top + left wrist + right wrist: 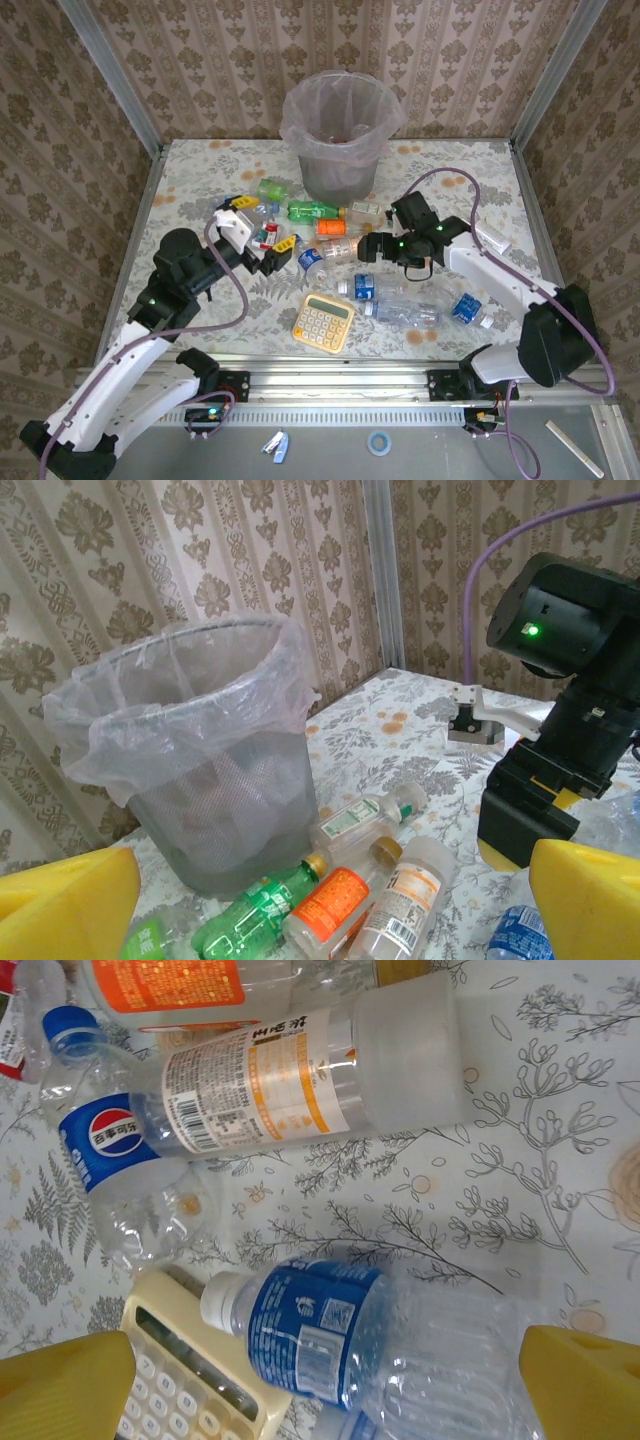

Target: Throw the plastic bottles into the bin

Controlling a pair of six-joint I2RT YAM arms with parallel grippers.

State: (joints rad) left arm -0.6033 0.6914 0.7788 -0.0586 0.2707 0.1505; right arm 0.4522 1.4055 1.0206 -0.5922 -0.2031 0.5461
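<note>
The bin [340, 130], grey with a pinkish bag, stands at the back middle of the table and rises at the left in the left wrist view [190, 770]. Plastic bottles lie in front of it: green [312, 210], orange-labelled [332, 228] and several clear ones. My left gripper [262, 225] is open, hovering left of the pile, its yellow fingers [65, 905] wide apart before the green [250, 910] and orange-labelled [340, 900] bottles. My right gripper [372, 248] is open above a blue-labelled bottle [320, 1335], with nothing between its fingertips [585, 1380].
A yellow calculator [324, 322] lies at the near middle, touching the blue-labelled bottle's cap. A Pepsi bottle [115, 1150] and a clear white-labelled one [300, 1075] lie beyond. Crushed bottles [410, 312] lie to the right. Wallpapered walls and metal posts [145, 190] fence the table.
</note>
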